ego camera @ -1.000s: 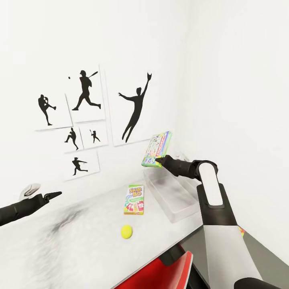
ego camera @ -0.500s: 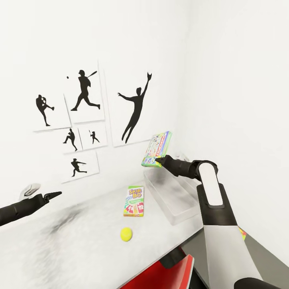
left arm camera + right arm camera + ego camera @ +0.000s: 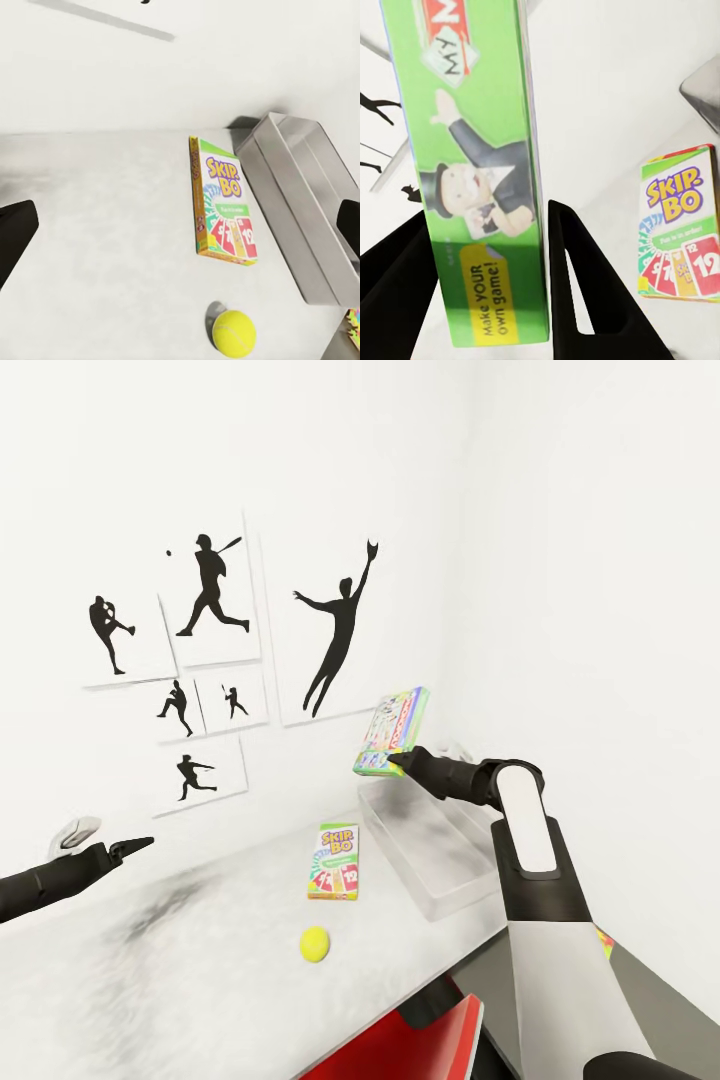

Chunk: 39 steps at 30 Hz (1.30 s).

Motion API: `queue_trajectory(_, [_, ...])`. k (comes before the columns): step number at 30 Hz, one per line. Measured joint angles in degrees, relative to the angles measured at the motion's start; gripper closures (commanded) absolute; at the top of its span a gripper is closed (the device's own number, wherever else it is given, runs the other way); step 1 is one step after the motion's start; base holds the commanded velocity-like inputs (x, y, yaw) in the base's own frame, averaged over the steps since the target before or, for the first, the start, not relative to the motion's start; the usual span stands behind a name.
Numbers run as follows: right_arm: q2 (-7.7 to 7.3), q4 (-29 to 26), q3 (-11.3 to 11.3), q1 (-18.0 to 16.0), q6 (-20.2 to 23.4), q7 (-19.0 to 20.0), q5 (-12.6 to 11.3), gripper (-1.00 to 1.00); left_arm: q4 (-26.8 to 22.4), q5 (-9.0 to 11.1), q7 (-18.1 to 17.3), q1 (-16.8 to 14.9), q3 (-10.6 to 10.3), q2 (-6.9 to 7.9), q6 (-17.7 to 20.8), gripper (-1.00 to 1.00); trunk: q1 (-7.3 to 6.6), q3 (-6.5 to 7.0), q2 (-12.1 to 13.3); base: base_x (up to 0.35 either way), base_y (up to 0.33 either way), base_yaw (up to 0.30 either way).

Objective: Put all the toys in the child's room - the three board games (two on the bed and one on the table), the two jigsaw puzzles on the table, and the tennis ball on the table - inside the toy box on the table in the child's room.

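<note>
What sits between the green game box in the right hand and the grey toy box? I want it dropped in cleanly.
Nothing visible does. The right hand holds the green game box in the air above the far end of the toy box, whose open top shows no contents. The Skip-Bo box and tennis ball lie on the table beside it.

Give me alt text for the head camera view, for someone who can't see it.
The right gripper holds a green board game box upright above a pale toy box on a grey table. A Skip-Bo box and a yellow tennis ball lie on the table; black baseball silhouettes hang on the white wall.
</note>
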Motion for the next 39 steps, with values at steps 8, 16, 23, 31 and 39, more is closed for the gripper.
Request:
queue_trajectory(8, [0.04,0.0,-0.3,0.0,0.0,-0.1,0.1,1.0,0.0,0.0,-0.1,0.0,0.0,0.03,0.0,-1.0,0.0,0.0,0.0,0.0,0.0,0.0])
queue_trajectory(16, [0.04,0.1,-0.4,0.0,0.0,-0.2,-0.1,1.0,0.0,0.2,-0.2,0.0,0.2,0.39,0.1,-1.0,0.0,0.0,0.0,0.0,0.0,0.0])
queue_trajectory(23, [-0.04,0.1,-0.5,0.0,0.0,-0.1,-0.1,1.0,0.0,0.2,-0.2,0.0,0.2,0.53,0.1,-1.0,0.0,0.0,0.0,0.0,0.0,0.0])
queue_trajectory(31, [-0.07,0.1,-0.5,0.0,0.0,-0.1,-0.1,1.0,0.0,0.1,-0.2,0.0,0.2,0.58,0.1,-1.0,0.0,0.0,0.0,0.0,0.0,0.0])
queue_trajectory(39, [-0.05,0.1,-0.5,0.0,0.0,-0.2,-0.2,1.0,0.0,0.1,-0.6,0.0,0.2,0.59,0.1,-1.0,0.0,0.0,0.0,0.0,0.0,0.0])
